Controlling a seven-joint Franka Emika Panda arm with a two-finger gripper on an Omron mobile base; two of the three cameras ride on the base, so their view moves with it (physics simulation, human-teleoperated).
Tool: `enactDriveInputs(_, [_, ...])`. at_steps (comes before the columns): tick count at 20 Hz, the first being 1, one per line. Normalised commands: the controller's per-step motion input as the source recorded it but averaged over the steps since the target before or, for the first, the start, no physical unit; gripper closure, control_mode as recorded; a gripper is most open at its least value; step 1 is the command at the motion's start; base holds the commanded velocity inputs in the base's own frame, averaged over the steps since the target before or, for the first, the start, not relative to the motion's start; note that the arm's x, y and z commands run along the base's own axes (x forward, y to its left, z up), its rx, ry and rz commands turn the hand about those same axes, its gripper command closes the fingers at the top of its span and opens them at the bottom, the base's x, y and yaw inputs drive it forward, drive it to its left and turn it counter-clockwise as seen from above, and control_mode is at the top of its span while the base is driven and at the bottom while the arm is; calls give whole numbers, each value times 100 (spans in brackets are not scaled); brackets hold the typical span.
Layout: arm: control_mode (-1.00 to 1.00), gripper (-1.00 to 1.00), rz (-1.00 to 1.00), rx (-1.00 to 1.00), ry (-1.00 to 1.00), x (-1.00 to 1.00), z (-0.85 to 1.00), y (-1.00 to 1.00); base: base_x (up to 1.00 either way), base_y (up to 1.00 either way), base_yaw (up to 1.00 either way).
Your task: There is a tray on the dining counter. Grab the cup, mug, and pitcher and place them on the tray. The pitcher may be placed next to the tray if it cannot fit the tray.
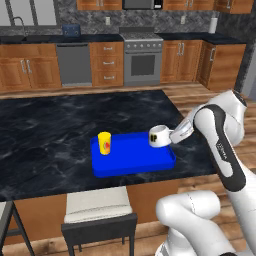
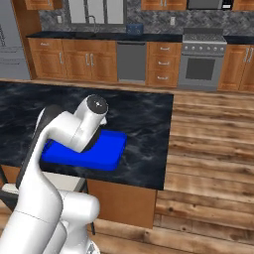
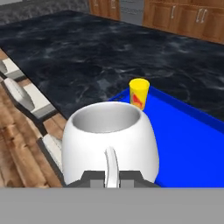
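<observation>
My claw (image 1: 171,136) is clamped tight on the handle of the mug (image 1: 159,136), holding it over the right end of the tray (image 1: 145,162), which lies on the tabletop (image 1: 50,125) with stools (image 1: 97,205) at its near edge. The cup (image 1: 104,143) already stands upright toward the tray's left end, well apart from the mug. From the hand view the mug looks roughly level, though I cannot tell how high it hangs above the blue floor. If I let go too high, it may bounce or tip over; if I drift outward, its base could catch the raised rim and settle crooked, half off the tray.
</observation>
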Motion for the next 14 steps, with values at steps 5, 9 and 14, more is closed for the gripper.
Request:
enactDriveInputs(5, [-100,100,5,-1,0,43,-44,5,0,0,0])
enactDriveInputs(9, [-100,100,6,-1,0,40,-47,5,0,0,0])
enactDriveInputs(14, [-100,100,6,0,0,35,-48,6,0,0,0])
